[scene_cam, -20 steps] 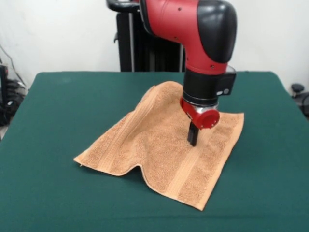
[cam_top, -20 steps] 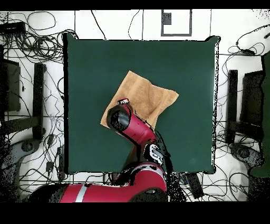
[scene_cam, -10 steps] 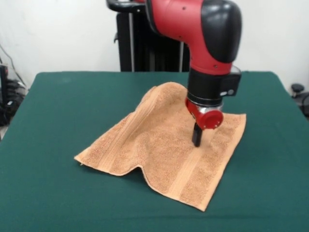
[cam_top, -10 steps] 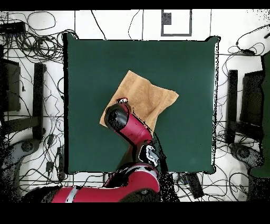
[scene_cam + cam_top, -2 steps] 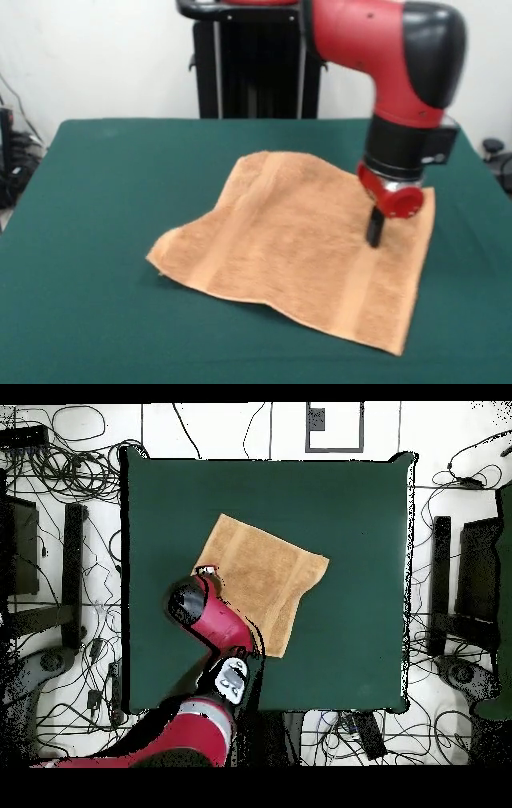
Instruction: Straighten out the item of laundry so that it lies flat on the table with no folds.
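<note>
The item of laundry, an orange-tan towel, is spread on the green table right of centre. It lies nearly flat, with a low ripple along its near edge. Two paler woven bands cross it. My gripper points straight down near the towel's right edge, its black fingers closed together and pressed into the cloth. In the overhead view the towel sits left of the table's middle, and the red arm covers its lower left corner and hides the gripper.
A black pedestal column stands behind the far table edge. Tangled cables and dark stands lie around the table on the floor. The towel's right corner lies close to the table's right side in the front view.
The gripper has moved right in the front view, pulling the towel along. The raised hump at the far corner and the fold at the near edge have flattened out.
</note>
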Robot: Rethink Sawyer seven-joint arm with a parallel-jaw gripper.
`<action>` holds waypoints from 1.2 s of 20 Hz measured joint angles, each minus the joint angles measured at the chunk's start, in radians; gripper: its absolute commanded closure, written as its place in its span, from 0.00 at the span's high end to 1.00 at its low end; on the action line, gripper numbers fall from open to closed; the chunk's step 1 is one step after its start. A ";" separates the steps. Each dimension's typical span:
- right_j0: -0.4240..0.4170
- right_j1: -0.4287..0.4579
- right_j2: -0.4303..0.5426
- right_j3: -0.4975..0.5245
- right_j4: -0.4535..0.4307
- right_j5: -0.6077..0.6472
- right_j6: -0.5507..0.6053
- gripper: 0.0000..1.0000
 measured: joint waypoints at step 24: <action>-0.058 -0.058 -0.001 0.006 -0.120 0.091 0.111 0.00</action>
